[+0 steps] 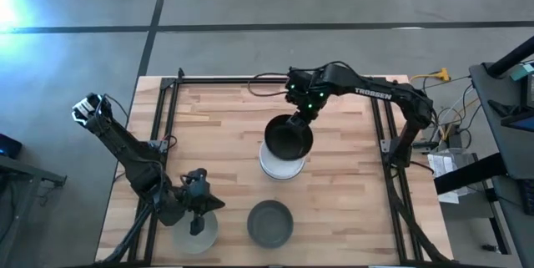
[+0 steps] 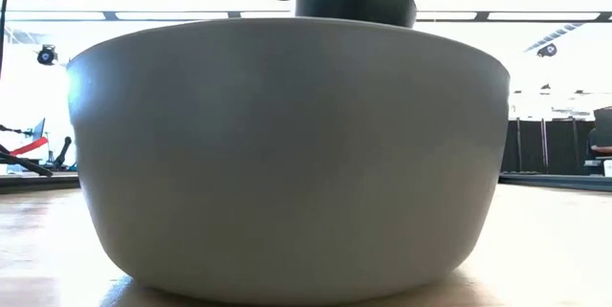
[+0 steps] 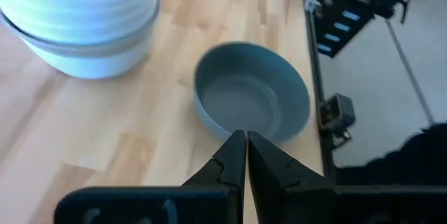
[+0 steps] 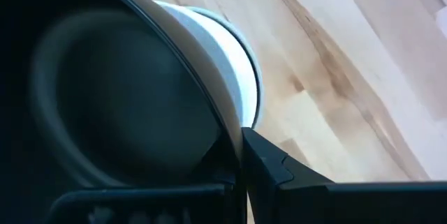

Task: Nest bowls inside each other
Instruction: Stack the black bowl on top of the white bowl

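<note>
We see the right gripper (image 1: 298,120) pinching the black bowl (image 1: 289,136) by its rim — held over the white stack (image 1: 281,165) for nesting; left gripper (image 3: 246,155) pressed together, idle.

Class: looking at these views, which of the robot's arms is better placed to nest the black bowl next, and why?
The right. Its hand already grips the black bowl by the rim, directly above the white stack. The left hand, shut and empty, sits at the table's near edge by the grey bowl.
</note>
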Robot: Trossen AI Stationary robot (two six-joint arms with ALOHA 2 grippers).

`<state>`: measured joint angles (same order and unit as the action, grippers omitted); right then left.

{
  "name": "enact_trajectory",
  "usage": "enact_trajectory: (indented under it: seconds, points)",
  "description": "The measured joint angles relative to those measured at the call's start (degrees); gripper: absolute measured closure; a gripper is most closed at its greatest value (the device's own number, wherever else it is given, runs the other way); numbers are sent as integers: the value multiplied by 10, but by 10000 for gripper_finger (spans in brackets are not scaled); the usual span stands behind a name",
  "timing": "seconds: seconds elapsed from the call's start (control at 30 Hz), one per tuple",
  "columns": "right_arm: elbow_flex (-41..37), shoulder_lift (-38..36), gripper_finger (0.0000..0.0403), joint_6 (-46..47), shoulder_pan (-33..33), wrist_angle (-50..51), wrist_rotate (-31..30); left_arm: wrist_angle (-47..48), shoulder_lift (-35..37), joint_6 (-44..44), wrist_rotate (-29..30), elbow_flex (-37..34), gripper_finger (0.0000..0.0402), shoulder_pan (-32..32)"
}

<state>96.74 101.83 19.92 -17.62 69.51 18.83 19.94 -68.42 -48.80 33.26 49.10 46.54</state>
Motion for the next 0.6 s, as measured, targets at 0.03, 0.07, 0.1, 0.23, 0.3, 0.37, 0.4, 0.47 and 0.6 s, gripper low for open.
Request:
enact_trajectory:
  seconds: [0.03, 0.07, 0.1, 0.23, 0.3, 0.37, 0.4, 0.47, 0.6]
  points:
    - [8, 8, 394, 0, 7, 5, -10, 0, 0, 2, 6, -1, 402, 0]
    - [14, 17, 394, 0, 13, 8, -21, 0, 0, 9, 12, -2, 402, 0]
    - [21, 27, 394, -1, 15, 8, -31, 1, 0, 13, 16, -2, 402, -1]
    - [57, 76, 394, -2, 4, 5, -36, 1, 0, 13, 17, -5, 402, -4]
    - [76, 101, 394, -5, -7, 10, -36, 0, 0, 13, 17, -5, 402, -4]
    - [93, 121, 394, -14, -14, 30, -36, -1, 0, 12, 13, -5, 402, -4]
    - [104, 129, 394, -21, -15, 45, -36, -5, 0, 11, 11, -5, 402, -4]
    - [126, 137, 394, -35, -13, 64, -34, -16, 0, 11, 9, -5, 402, -4]
    - [155, 124, 394, -39, -5, 69, -32, -24, 0, 11, 4, -5, 402, -4]
